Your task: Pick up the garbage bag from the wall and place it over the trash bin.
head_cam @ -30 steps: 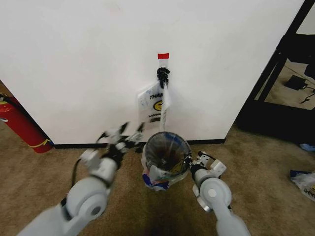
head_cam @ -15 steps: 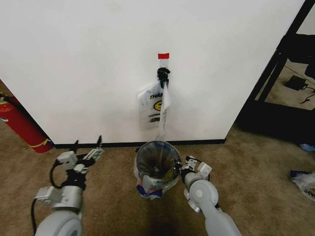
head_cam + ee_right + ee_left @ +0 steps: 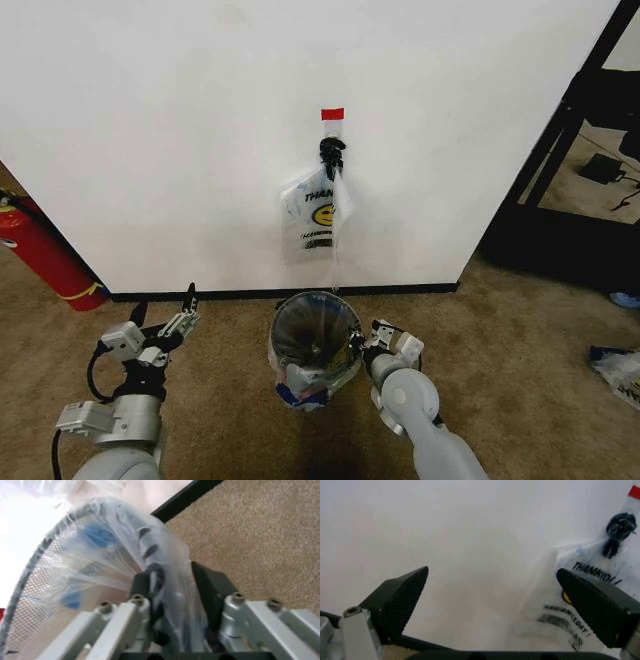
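Observation:
The trash bin (image 3: 300,335), black wire mesh, stands on the carpet in front of the wall (image 3: 150,130). The garbage bag (image 3: 296,386), thin and translucent with blue patches, lines the bin and drapes over its rim and down the outside. My right gripper (image 3: 362,343) is at the bin's right rim. In the right wrist view its fingers (image 3: 209,587) are opening around the garbage bag (image 3: 100,536) and the rim of the mesh bin (image 3: 30,592). My left gripper (image 3: 163,307) hangs open, well left of the bin. The left gripper (image 3: 492,573) faces the wall with nothing between its fingers.
A flat white "THANK YOU" smiley bag (image 3: 315,215) hangs from a black hook (image 3: 331,150) under a red tape strip, right above the bin. A red fire extinguisher (image 3: 40,250) leans at the far left. A black frame (image 3: 560,150) and a floor bag (image 3: 620,365) are at the right.
My left arm has pulled back from the bin's left rim, down and to the left, open. The bin, with my right gripper on it, has shifted slightly left and toward me.

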Controlling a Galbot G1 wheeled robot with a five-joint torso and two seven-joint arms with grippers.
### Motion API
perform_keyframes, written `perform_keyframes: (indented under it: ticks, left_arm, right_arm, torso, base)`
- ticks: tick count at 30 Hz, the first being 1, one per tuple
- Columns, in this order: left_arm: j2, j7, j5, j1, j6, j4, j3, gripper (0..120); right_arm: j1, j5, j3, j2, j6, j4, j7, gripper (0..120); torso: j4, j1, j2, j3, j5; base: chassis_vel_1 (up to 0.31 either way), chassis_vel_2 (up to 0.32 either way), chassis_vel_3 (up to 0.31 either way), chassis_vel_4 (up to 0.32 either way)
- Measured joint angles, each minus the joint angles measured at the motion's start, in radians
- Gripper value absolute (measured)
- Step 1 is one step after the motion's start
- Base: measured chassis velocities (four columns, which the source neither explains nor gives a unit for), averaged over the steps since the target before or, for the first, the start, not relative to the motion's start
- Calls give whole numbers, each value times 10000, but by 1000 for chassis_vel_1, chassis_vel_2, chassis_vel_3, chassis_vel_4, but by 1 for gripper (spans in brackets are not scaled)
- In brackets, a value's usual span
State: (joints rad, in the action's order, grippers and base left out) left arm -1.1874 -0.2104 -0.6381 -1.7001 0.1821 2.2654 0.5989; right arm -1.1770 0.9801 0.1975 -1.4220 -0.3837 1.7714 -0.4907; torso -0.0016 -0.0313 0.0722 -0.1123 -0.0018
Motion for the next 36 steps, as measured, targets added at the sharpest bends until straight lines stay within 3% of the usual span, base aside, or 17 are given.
perform_keyframes:
  ticks: [9, 18, 20, 23, 24, 28, 36]
  left_arm:
    - [-57, -139, 21, 8, -94, 161, -35, 100]
    - [-202, -239, 188, 23, -141, 242, -112, 100]
    - [-253, -249, 221, -10, -140, 319, -93, 100]
    - [-314, -232, 355, -58, -66, 326, -49, 100]
    - [-363, -211, 509, -106, 28, 271, -35, 100]
    - [-447, 80, 1138, -427, 458, 197, -280, 100]
    - [-506, 28, 2799, -385, 1134, -178, -1138, 100]
  right_arm:
    - [-184, -154, 49, 158, 47, 312, 104, 62]
    - [-729, -835, 87, 515, 1446, 1187, 1452, 93]
    - [-953, -1655, 262, 638, 1834, 1514, 1626, 99]
    - [-1371, -2985, 543, 747, 2601, 1795, 2039, 100]
    - [-1764, -4106, 815, 807, 3521, 1946, 2418, 100]
    - [-3368, -6728, 1975, 856, 5396, 2866, 3086, 100]
    - [-6205, -8535, 3221, 228, 7678, 4095, 3548, 100]
  torso:
    - [1, -1, 0, 0, 0]
    - [3, -1, 0, 0, 0]
    - [3, -1, 0, 0, 0]
    - [4, -1, 0, 0, 4]
    - [1, -1, 0, 0, 3]
    - [0, -1, 0, 1, 2]
    - [-1, 0, 0, 1, 1]
  base:
    - [0, 0, 0, 0]
    - [0, 0, 0, 0]
    - [0, 0, 0, 0]
    - [0, 0, 0, 0]
    - [0, 0, 0, 0]
    - [0, 0, 0, 0]
    - [0, 0, 0, 0]
